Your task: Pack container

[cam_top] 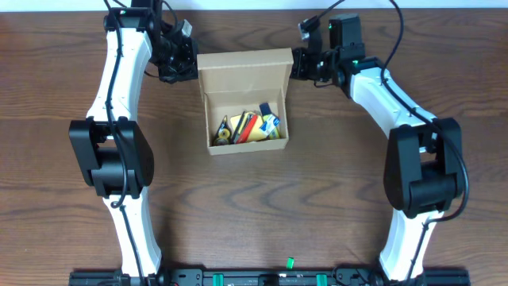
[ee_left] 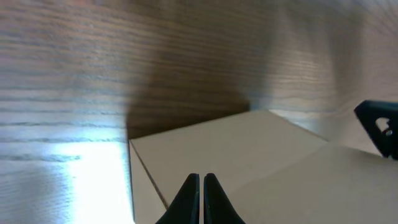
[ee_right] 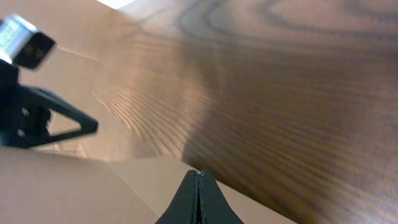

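The container point(cam_top: 242, 61) is a tan cardboard box in the middle of the table. It is open, with its flap lid standing up at the back. Several small colourful items point(cam_top: 248, 127) lie inside. My left gripper point(cam_top: 193, 68) is shut and sits against the left edge of the lid. In the left wrist view its tips point(ee_left: 201, 178) are over the lid's surface point(ee_left: 249, 143). My right gripper point(cam_top: 295, 65) is shut against the lid's right edge. In the right wrist view its tips point(ee_right: 198, 175) are at the cardboard point(ee_right: 62, 186). Nothing shows between either pair of fingers.
The box stands on a dark wood-grain table point(cam_top: 317, 199). The right gripper's dark body point(ee_left: 379, 124) shows at the right edge of the left wrist view. The left gripper point(ee_right: 31, 99) shows at the left of the right wrist view.
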Action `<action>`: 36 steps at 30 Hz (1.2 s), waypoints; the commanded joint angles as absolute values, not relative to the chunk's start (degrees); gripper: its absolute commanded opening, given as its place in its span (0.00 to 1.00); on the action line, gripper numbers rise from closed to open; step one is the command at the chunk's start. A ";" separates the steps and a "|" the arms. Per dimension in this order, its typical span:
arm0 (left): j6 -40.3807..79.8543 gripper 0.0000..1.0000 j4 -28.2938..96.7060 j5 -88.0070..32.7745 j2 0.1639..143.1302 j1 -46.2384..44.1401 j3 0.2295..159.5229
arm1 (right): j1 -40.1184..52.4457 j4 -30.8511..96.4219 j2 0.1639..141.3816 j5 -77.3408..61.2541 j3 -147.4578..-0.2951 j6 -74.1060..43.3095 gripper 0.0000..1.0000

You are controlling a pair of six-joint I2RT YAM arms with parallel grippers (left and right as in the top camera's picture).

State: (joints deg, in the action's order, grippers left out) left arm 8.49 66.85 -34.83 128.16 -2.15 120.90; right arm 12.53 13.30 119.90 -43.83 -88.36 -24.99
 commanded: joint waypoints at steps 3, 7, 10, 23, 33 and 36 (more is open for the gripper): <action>4.08 0.06 66.52 -32.29 127.48 -3.81 122.10 | 14.59 16.19 117.43 -44.45 -89.25 -18.76 0.01; 1.72 0.06 66.00 -31.09 127.48 -3.81 122.10 | 14.59 19.29 114.54 -40.40 -89.25 -14.72 0.01; 1.13 0.06 65.56 -31.07 127.48 -3.77 122.10 | 14.59 20.88 111.48 -38.09 -89.25 -12.67 0.01; -1.85 0.05 66.63 -30.39 127.48 -3.77 122.10 | 14.66 29.52 108.57 -38.20 -89.25 -6.09 0.01; -2.63 0.06 67.09 -26.98 127.28 -2.76 122.10 | 14.79 33.50 106.78 -41.58 -89.25 -2.31 0.01; -2.63 0.06 67.02 -26.39 126.93 -2.02 122.10 | 15.09 35.88 106.15 -41.65 -89.25 -0.54 0.01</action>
